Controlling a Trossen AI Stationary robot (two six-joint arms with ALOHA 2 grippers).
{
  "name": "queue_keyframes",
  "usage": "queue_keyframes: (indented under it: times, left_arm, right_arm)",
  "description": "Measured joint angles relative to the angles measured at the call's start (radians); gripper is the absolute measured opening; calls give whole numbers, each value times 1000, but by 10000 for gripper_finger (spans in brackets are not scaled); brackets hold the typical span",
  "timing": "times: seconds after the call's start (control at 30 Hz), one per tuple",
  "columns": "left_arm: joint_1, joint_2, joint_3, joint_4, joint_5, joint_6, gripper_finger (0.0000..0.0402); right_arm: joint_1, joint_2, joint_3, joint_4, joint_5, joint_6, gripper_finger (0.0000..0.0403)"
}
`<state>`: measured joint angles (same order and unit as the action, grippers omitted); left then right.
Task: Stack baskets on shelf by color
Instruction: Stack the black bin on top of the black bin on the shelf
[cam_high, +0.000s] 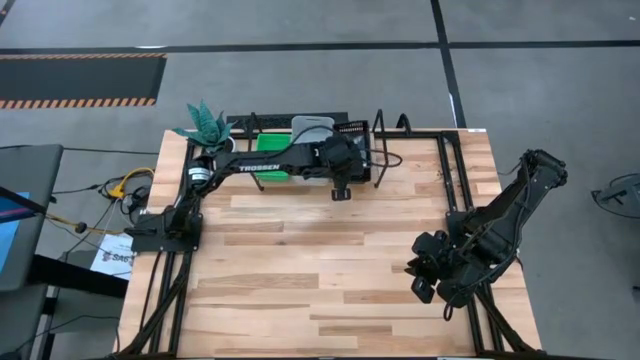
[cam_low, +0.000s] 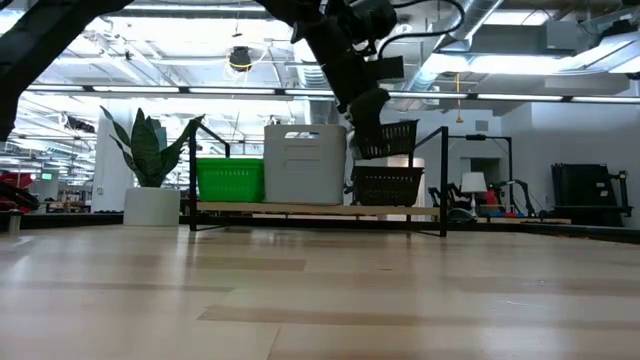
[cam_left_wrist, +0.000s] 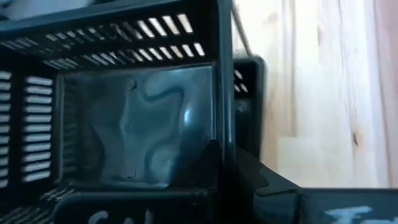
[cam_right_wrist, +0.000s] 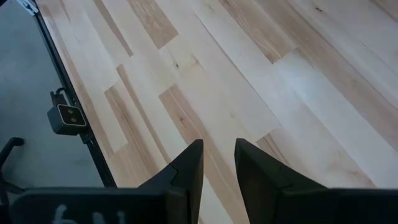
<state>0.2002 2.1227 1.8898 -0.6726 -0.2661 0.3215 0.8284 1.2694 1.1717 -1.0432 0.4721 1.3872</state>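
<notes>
On the shelf at the table's far edge stand a green stack of baskets, a white stack and one black basket. Just above that one hangs another black mesh basket, a little tilted. My left gripper is shut on it, reaching in from the near left. In the left wrist view its glossy floor shows left of the middle. My right gripper waits open over the table's near right, nothing between its fingers. My left gripper pinches one upright wall of the black basket, one finger inside the basket and one outside. The fingers slant down from the near left. The basket hangs a little tilted just above the black basket on the shelf; whether they touch I cannot tell.
A potted plant stands at the shelf's left end. The shelf's black wire end loops rise to the right of the black baskets. Bare wooden tabletop lies between the shelf and the near edge.
</notes>
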Motion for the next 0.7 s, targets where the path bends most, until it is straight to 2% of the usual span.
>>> queue_keyframes:
  times: [0.5, 0.7]
  left_arm:
    - [2, 0, 8, 9, 77, 10, 1]
    - [2, 1, 8, 8, 78, 11, 26]
  right_arm:
    - [0, 0, 0, 0, 0, -8, 118]
    - [0, 0, 0, 0, 0, -7, 118]
